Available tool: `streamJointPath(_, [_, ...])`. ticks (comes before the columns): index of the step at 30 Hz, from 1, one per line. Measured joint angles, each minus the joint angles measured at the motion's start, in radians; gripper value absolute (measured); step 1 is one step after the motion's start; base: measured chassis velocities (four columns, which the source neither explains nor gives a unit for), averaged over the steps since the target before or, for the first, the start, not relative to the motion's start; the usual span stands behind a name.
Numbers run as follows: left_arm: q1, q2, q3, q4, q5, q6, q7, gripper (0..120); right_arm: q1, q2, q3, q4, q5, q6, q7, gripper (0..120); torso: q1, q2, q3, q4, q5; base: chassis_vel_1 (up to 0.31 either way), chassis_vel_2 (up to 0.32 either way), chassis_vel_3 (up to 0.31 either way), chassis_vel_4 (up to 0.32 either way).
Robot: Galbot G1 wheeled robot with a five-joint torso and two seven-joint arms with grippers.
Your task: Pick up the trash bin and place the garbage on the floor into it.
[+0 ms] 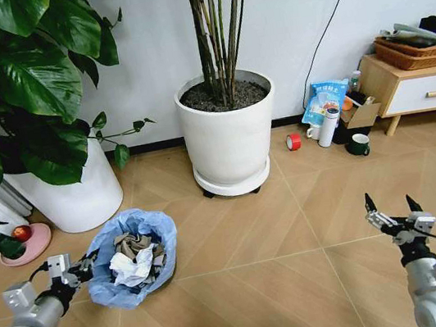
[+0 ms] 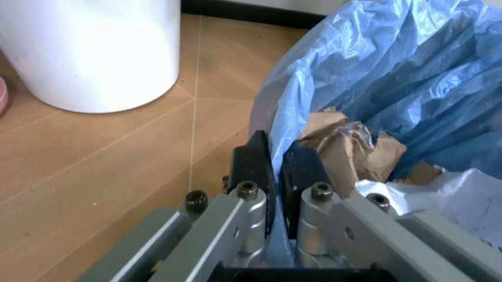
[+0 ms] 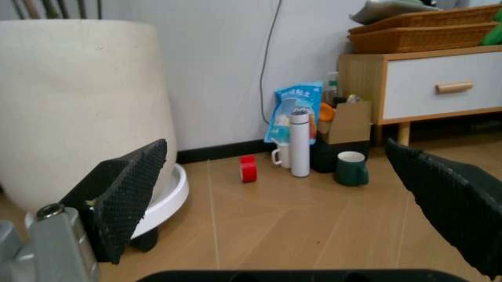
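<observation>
On the floor [image 1: 303,283] at the near left stood the trash bin [image 1: 132,258], its light-blue bag folded over the rim, just in front of a large white plant pot [image 1: 73,190] and to the left of a second white pot [image 1: 231,141] on a wheeled base. Inside the bin lay the garbage [image 1: 136,262]: crumpled brown paper and white tissue, piled near the top. The left gripper [image 1: 87,265] was at the bin's left edge, its jaws closed on the bag-covered rim; the left wrist view showed the two black pads [image 2: 253,167] pinching the blue plastic between them, with brown paper [image 2: 345,150] just beyond. The right gripper [image 1: 391,207] hung over bare floor at the near right, well apart from the bin, its jaws spread wide and holding nothing. Far right, against the wall, a red tape roll [image 1: 293,141], a white bottle [image 1: 329,126] and a dark green cup [image 1: 358,145] stood beside a wooden cabinet [image 1: 421,85].
</observation>
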Motion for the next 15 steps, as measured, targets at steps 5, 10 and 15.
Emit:
streamJointPath(5, [0.006,-0.017,-0.003,-0.018,0.005,0.0,-0.002,0,-0.002,0.015,-0.015,-0.01,-0.033,0.017,-0.023,100,0.0,0.0,0.0,0.0,0.0,0.0,0.0,0.0,0.0])
streamJointPath(10, [0.003,-0.023,0.006,-0.02,0.007,0.0,-0.004,0,0.001,0.019,-0.021,-0.018,-0.05,0.023,-0.03,100,0.0,0.0,0.0,0.0,-0.0001,0.0,0.0,0.0,0.0])
streamJointPath(15, [-0.003,-0.022,0.009,-0.02,0.006,0.0,-0.004,0,0.001,0.022,-0.022,-0.023,-0.065,0.03,-0.04,100,0.0,0.0,0.0,0.0,0.0001,0.0,0.0,0.0,0.0])
